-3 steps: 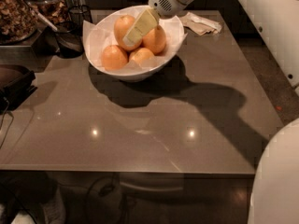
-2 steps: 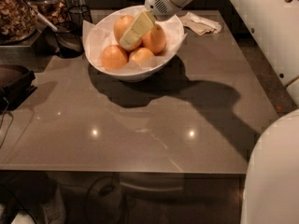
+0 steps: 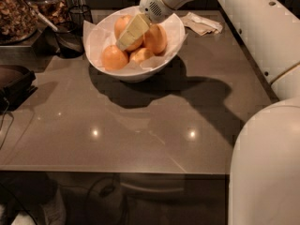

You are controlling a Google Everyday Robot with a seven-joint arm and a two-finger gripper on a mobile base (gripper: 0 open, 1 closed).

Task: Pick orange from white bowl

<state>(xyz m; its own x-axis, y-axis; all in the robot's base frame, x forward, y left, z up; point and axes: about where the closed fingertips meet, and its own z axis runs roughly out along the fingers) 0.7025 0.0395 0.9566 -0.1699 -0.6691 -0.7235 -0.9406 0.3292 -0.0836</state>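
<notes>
Starting with position, Reader asks: where does the robot's white two-finger gripper (image 3: 123, 43) sit?

Legend: Inside the wide, glossy white bowl (image 3: 140, 74), low over the fruit. Its pale end lies across the largest, pale orange-yellow orange (image 3: 121, 26) at the bowl's back left. Whether the gripper is open or closed cannot be told, but it has hold of nothing.

Reader: What could go wrong from here?

Legend: Three smaller round oranges (image 3: 114, 57) crowd the target, touching it or nearly so. A closing grasp may catch a neighbour instead, or the smooth round skin may roll out of the grip. The loose white paper lining (image 3: 96, 39) could snag and rise with the fruit. A hard push near the flared rim might tip the bowl.

Reader: And the room for moving?

Legend: Straight up looks open. A dark glass jar (image 3: 70, 36) stands just beside the bowl's left rim, and a crumpled pale napkin (image 3: 201, 23) lies near its right, so sideways exits are tighter. The grey-brown tabletop (image 3: 140, 135) spreads broadly in front, its near edge well apart from the bowl. The white arm (image 3: 243, 13) enters from the upper right.
</notes>
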